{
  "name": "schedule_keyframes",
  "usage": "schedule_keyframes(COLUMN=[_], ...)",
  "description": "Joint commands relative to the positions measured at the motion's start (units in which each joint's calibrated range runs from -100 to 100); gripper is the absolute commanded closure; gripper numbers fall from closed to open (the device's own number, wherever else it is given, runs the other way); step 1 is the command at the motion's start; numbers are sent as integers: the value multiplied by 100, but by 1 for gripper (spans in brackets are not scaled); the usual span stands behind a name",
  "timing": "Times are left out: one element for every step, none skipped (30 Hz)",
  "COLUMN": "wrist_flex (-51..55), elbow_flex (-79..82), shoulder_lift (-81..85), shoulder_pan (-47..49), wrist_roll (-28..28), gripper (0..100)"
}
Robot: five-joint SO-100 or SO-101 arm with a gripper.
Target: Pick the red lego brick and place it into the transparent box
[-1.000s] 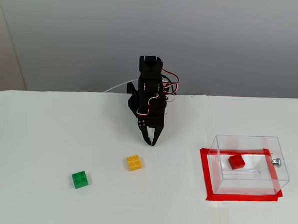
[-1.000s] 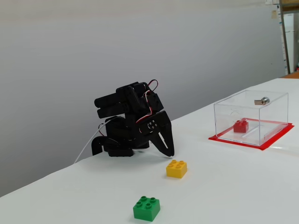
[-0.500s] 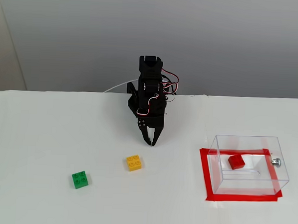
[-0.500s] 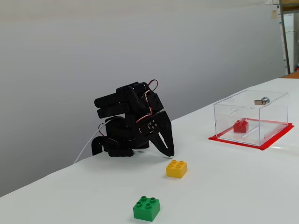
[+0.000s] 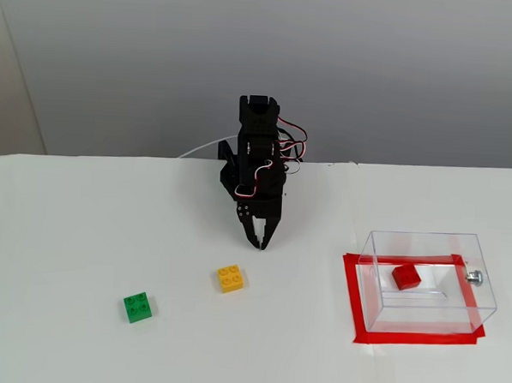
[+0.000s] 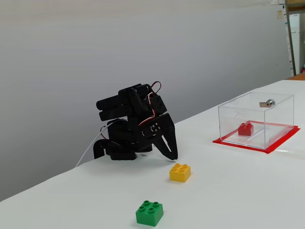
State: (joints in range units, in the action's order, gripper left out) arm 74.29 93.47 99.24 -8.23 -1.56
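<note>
Red lego brick point(image 5: 405, 276) is seated inside transparent box point(image 5: 425, 245); gripper point(image 5: 259, 242) is seen closed, empty, folded.

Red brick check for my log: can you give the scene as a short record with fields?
red brick: inside the box, on its floor
box: clear, within the red tape outline
gripper: shut, empty, pointing down near the yellow brick
green brick: on the table, apart from the yellow one
task: looks done
</note>
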Motion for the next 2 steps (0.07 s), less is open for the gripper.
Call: schedule_keyframes(wrist_flex=[38, 38], elbow_flex=[-170, -170], shoulder_lift=[42, 42], shoulder_pan=[28, 28], wrist_roll=[-16, -16], gripper=[99, 99])
